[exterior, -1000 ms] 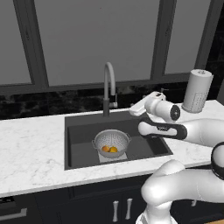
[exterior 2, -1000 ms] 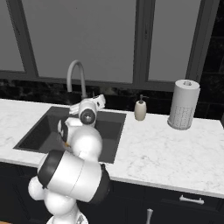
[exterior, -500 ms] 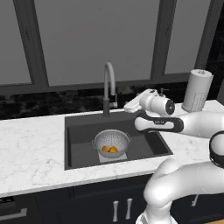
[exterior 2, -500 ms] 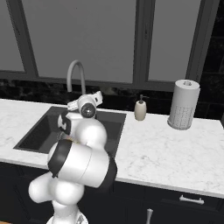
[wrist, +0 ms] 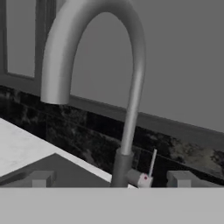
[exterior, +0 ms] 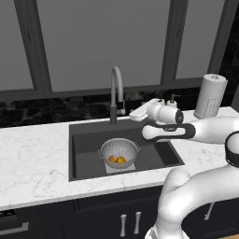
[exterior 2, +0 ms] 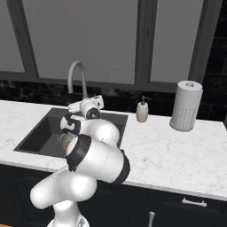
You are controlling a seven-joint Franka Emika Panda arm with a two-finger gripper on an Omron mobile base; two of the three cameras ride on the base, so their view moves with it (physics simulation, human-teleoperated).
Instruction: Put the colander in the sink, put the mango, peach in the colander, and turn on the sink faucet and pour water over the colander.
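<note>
Left base view: colander [exterior: 119, 152] seated in the sink [exterior: 158, 156] on the pale floor patch, with the mango [exterior: 112, 158] and peach [exterior: 121, 159] lying side by side inside it, touching or nearly so; so placing steps judged done, faucet step in hand; no water running from the spout as yet. Gripper [exterior: 137, 113] raised above the sink's back edge, just beside the sink faucet [exterior: 115, 95] on its right, pointing toward the stem; fingers spread wide, holding nothing, with both dark tips [wrist: 40, 179] low in the hand view, well apart, either side of the stem's base. Hand view also showing the small lever [wrist: 151, 165] standing up from the side of the stem, thin and pale with a red mark at its root; next move judged to call for closing in on that lever and pushing it over, then checking that the spout sits over the colander rather than beside it. No brand, label or readable writing anywhere; soap dispenser [exterior 2: 142, 111] and paper towel roll [exterior 2: 185, 105] plain.
</note>
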